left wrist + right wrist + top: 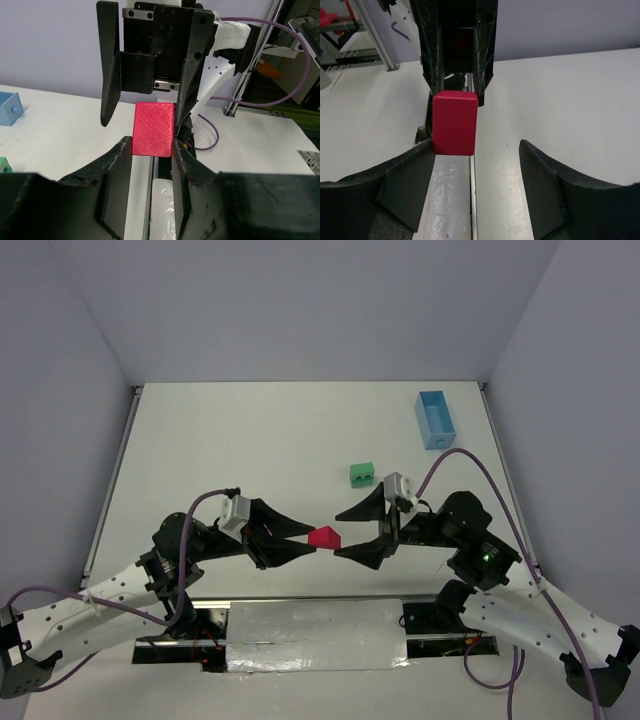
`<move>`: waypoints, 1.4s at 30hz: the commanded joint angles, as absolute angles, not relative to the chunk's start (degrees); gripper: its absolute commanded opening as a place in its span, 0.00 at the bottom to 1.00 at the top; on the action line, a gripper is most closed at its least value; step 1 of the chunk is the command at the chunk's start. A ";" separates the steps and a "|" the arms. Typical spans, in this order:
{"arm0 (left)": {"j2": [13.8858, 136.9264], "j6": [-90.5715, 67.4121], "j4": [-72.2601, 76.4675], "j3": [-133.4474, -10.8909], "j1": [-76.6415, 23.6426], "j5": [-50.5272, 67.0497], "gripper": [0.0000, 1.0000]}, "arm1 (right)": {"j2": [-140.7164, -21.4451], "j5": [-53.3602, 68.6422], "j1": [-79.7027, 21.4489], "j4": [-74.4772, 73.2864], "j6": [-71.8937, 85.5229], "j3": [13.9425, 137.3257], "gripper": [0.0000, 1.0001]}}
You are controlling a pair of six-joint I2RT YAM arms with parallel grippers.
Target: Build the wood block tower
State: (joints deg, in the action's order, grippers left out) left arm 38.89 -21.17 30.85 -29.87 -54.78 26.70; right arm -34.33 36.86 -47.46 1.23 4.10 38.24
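The red roof-shaped block [324, 536] hangs in the air between the two grippers, above the table's near edge. My left gripper [312, 538] is shut on it; in the left wrist view the block [154, 129] sits pinched between my two fingertips [125, 152]. My right gripper [341, 532] faces it from the right and is open, jaws wide apart. In the right wrist view the block [455, 122] lies beside my left-hand finger [417, 160], with a wide gap to the other finger. A green block piece [362, 473] sits on the table behind the right gripper.
The light blue tray [435, 418] stands at the back right, also seen in the left wrist view [10, 107]. A taped metal strip [315, 625] runs along the near edge between the arm bases. Purple cables loop over both arms.
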 commanded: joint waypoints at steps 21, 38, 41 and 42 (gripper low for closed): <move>42.63 -18.46 23.40 -38.13 -54.84 26.63 0.99 | -36.74 39.30 -47.02 -5.61 -6.41 42.97 0.07; 46.05 -10.20 -5.19 -49.83 -54.84 26.52 0.99 | -40.17 43.15 -47.02 -19.07 -11.60 49.31 0.11; 47.37 -9.67 -3.69 -50.10 -54.84 29.96 0.99 | -41.13 44.29 -47.11 -20.65 -11.86 50.36 0.11; 48.16 -9.58 -3.43 -50.27 -54.84 30.58 0.98 | -41.65 44.30 -47.02 -20.83 -11.87 50.45 0.11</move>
State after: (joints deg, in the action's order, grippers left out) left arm 47.20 -11.66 -4.99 -48.56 -54.63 26.28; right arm -41.23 42.13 -47.09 -19.75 -10.72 47.13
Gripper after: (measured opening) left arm 0.986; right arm 0.412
